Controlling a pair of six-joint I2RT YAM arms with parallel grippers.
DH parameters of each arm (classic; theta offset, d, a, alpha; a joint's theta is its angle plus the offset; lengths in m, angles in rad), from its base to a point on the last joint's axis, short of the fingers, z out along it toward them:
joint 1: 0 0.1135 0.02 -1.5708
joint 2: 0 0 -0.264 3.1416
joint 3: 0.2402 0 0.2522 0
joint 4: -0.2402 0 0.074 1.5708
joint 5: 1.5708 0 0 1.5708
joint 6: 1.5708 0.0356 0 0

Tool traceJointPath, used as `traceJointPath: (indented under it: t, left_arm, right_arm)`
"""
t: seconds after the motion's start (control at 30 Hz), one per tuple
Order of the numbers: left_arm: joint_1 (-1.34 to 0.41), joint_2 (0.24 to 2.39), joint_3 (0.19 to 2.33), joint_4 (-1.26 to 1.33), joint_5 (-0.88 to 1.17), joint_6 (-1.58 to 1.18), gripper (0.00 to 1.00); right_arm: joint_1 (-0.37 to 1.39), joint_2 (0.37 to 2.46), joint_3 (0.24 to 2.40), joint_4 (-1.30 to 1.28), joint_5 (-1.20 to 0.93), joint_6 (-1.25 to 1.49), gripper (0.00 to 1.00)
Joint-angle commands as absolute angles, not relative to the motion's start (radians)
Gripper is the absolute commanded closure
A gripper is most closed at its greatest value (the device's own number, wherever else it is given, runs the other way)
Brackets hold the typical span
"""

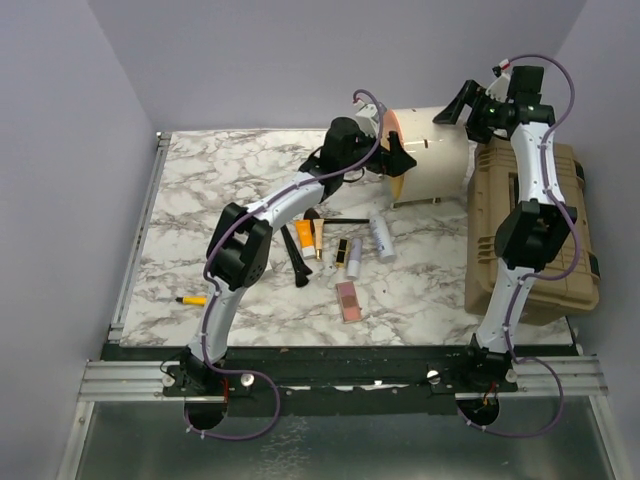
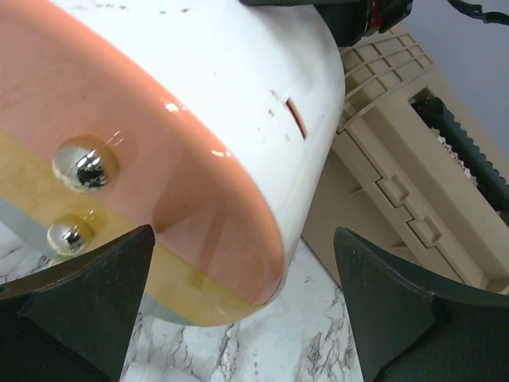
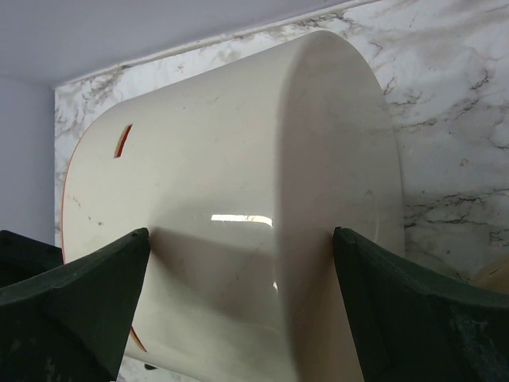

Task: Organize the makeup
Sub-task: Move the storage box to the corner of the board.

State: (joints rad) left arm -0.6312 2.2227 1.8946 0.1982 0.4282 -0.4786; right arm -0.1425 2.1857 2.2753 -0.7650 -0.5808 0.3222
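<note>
The makeup lies loose on the marble table [image 1: 200,200]: an orange tube [image 1: 303,236], a gold-black lipstick [image 1: 318,238], a silver tube [image 1: 354,254], a white tube [image 1: 381,239] and a flat pink palette [image 1: 348,300]. My left gripper [image 1: 398,162] [image 2: 242,306] is open at the orange end of the big cream case [image 1: 432,155] [image 2: 223,87]. The rim of the case sits between its fingers [image 2: 87,298]. Open too, my right gripper [image 1: 465,112] [image 3: 238,306] hangs above the case's side wall [image 3: 238,183], with its fingers [image 3: 413,314] spread on either side.
A tan hard toolbox [image 1: 530,230] [image 2: 413,183] stands to the right of the case, under the right arm. A black item [image 1: 296,260] lies by the orange tube. A small yellow item [image 1: 190,299] lies at the table's front left. Grey walls enclose the table.
</note>
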Motion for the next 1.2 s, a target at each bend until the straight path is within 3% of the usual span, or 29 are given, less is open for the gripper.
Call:
traceJointPath:
  t: [0.0,0.53,1.17]
  left_arm:
    - [-0.63,2.261,1.954,0.228,0.497,-0.499,0.04]
    - [-0.647,2.148,1.792,0.256,0.542,-0.563,0.1]
    - [-0.672,2.061,1.721,0.269,0.535,-0.571,0.1]
  right_arm:
    - [-0.108,2.221,2.352,-0.88,-0.627,0.296,0.0]
    - [0.027,2.218,2.282,-0.942,-0.546,0.213,0.0]
    - [0.082,2.274,2.244,-0.935,-0.64,0.211,0.0]
